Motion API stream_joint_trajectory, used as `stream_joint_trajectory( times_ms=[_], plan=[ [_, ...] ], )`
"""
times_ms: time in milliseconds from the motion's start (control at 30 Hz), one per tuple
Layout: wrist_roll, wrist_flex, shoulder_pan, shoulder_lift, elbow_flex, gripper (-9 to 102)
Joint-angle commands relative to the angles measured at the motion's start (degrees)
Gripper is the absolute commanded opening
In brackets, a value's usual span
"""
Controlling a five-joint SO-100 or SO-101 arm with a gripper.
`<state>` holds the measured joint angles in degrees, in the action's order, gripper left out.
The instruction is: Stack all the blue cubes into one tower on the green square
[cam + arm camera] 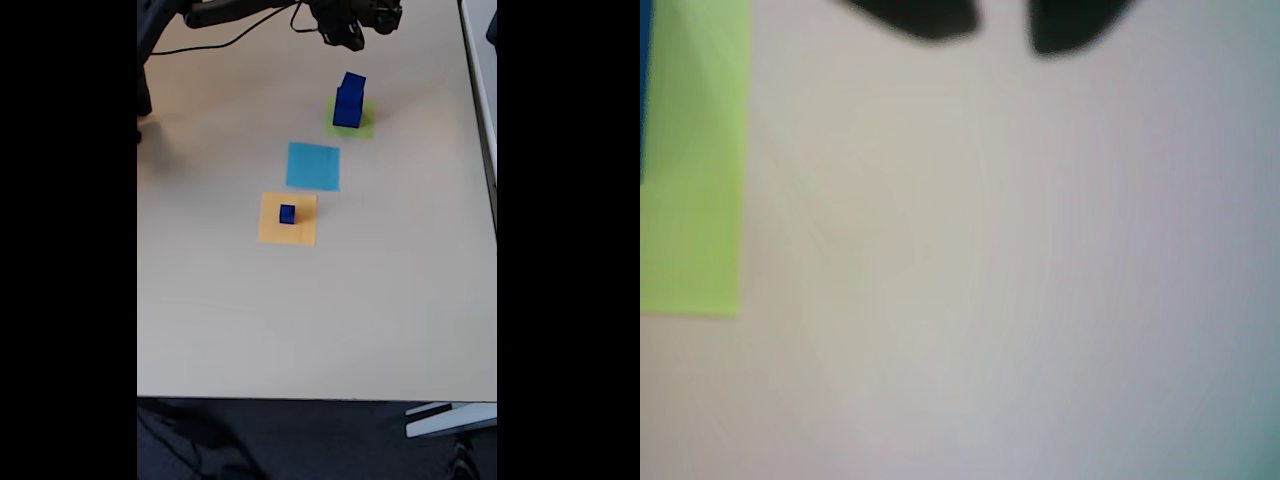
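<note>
Gripper: in the wrist view its two dark fingertips (1005, 25) reach in from the top edge with a bare gap between them, holding nothing; in the fixed view it (352, 40) sits at the top of the table, just beyond the tower.
Tower: a stepped blue column (349, 100) stands on the green square (364, 128); the number of cubes in it is hard to tell.
Green square: in the wrist view it (695, 170) lies at the left edge, with a sliver of blue beside it.
Small blue cube: alone (287, 213) on the orange square (304, 232), well apart from the tower.
Light-blue square: (313, 166) between the green and orange squares.
Table: pale, plain top (230, 310).
</note>
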<state>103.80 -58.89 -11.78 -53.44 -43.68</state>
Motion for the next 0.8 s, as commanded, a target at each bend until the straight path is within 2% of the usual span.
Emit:
stream_joint_trajectory(
  times_ms=[0, 767],
  plan=[
    [-0.26, -0.18, 0.62, -1.05, 3.16, 0],
    [-4.04, -0.88, 1.67, 0.18, 3.25, 0]
  ],
)
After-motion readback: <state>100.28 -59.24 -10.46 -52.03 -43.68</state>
